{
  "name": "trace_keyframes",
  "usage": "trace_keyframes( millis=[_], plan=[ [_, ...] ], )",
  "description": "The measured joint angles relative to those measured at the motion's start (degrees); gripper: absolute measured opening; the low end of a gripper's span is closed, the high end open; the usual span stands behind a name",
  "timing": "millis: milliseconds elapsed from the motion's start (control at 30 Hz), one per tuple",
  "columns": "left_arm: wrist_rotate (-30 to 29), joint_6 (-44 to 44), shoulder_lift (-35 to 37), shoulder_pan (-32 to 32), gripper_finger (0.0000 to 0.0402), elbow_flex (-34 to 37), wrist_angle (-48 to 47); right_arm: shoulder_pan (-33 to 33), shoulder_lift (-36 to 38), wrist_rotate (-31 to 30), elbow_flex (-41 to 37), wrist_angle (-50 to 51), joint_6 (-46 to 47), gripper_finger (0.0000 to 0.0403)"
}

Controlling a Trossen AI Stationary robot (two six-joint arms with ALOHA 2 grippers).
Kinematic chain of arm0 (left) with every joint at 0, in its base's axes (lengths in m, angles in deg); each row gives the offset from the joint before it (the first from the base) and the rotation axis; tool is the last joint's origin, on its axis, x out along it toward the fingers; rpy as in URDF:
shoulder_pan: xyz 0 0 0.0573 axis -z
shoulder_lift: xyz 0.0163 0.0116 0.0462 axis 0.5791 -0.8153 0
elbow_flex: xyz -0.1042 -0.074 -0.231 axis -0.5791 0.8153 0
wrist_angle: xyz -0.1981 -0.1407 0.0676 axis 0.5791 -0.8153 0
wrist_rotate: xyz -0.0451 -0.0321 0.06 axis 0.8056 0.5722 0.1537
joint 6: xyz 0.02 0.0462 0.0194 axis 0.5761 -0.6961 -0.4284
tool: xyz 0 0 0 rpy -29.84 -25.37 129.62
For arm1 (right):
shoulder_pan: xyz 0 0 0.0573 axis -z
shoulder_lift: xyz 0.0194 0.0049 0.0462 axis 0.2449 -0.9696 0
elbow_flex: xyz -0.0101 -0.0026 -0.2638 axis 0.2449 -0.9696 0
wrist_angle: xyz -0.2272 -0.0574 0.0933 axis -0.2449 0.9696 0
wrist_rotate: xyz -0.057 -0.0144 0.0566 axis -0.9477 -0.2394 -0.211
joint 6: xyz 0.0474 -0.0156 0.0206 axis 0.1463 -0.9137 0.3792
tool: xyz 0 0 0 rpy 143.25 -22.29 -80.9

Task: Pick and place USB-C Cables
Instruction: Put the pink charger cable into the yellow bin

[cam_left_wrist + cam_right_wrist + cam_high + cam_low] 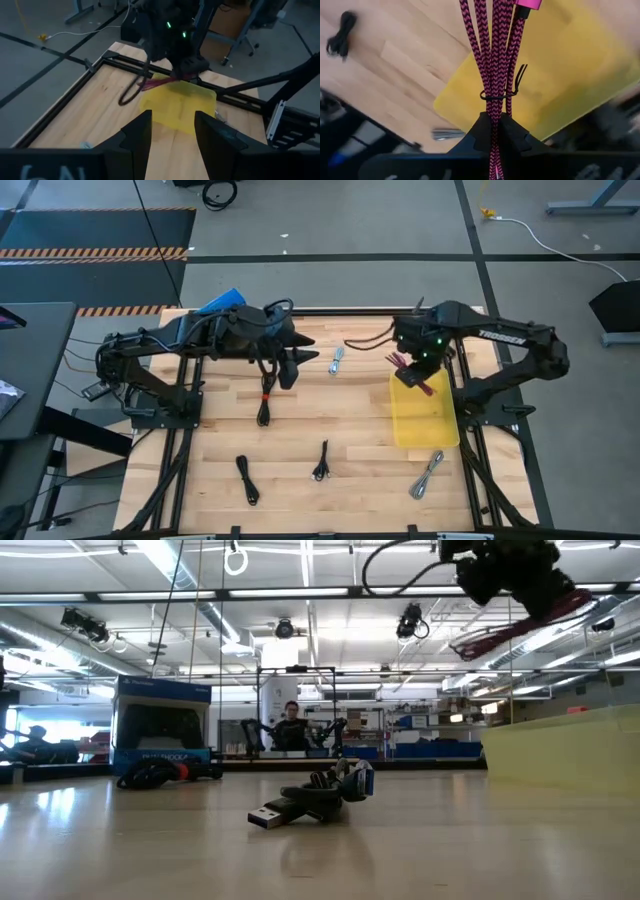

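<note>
My right gripper (pixel 415 368) is shut on a maroon braided cable bundle (pixel 492 55) and hangs above the far end of a yellow tray (pixel 425 415); the low view shows the maroon bundle (pixel 515 630) high in the air. My left gripper (pixel 290 367) is open and hovers over the table's far middle, touching nothing. On the wood lie a black cable with an orange tie (pixel 265 405), two more black cables (pixel 247 480) (pixel 321 463), a silver-grey one (pixel 428 475) and a pale blue-white one (pixel 337 360). My right gripper pinches the maroon bundle between its two fingers (pixel 512 135), several strands together, just behind the black tie (pixel 497 95). The fingers come from above, slanting down, and lie across the strands. The bundle is lifted clear and sticks out past the fingertips over the yellow tray (pixel 570 75).
A blue box (pixel 222 302) stands at the table's far left edge behind the left arm. A black metal frame (pixel 350 310) borders the table. The yellow tray's wall (pixel 565 745) rises at the right. Bare wood lies between the cables in the table's middle.
</note>
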Motion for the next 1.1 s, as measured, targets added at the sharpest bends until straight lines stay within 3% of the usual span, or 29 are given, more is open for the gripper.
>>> trace_keyframes(
  millis=[233, 500, 767, 1100],
  plan=[
    [0.0, 1.0, 0.0, 0.4, 0.0155, 0.0, 0.5, -6.2, 2.8, -2.9, -5.7, -1.8, 20.9, 0.0016],
    [0.0, 0.1, 0.0, 0.4, 0.0155, 0.0, 0.4, -11.6, 3.4, -1.8, -11.3, -11.7, 34.4, 0.0016],
    [0.0, -0.8, 0.0, 0.4, 0.0155, 0.0, -1.4, -17.3, 2.6, -5.8, -11.4, -10.4, 41.5, 0.0039],
    [1.1, -1.4, 0.0, 0.4, 0.0155, 0.0, -1.6, -17.9, 2.6, -6.0, -11.4, -10.4, 43.7, 0.0078]
  ],
)
